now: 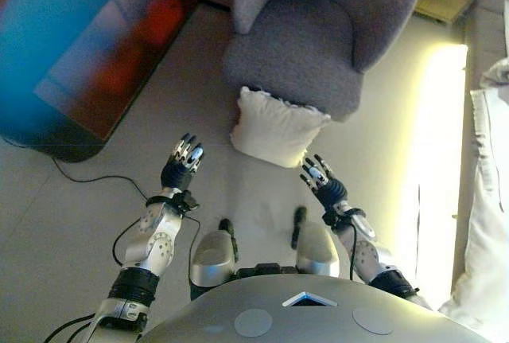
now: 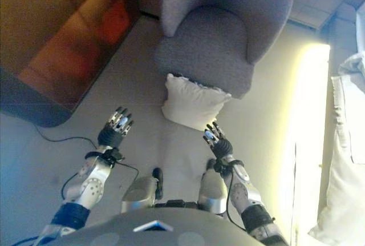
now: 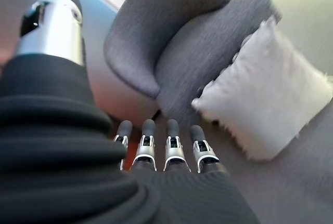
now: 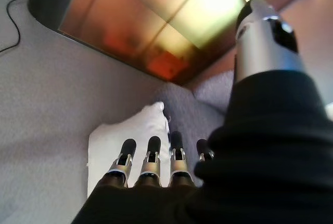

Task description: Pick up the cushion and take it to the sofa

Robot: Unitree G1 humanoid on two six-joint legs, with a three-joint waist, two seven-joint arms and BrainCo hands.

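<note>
Beside cushion [image 1: 276,129] (floor) | left hand [image 1: 183,165], right hand [image 1: 321,181] | fingers straight

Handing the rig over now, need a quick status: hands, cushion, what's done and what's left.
Left hand: open, empty, raised left of the cushion, not touching.
Right hand: open, empty, just short of the cushion's near right corner.
Cushion: white, on the floor, leaning against the front of the grey armchair.
Done: both hands are lined up either side of the cushion.
Left: close in, grasp, lift and carry it to the sofa.
</note>
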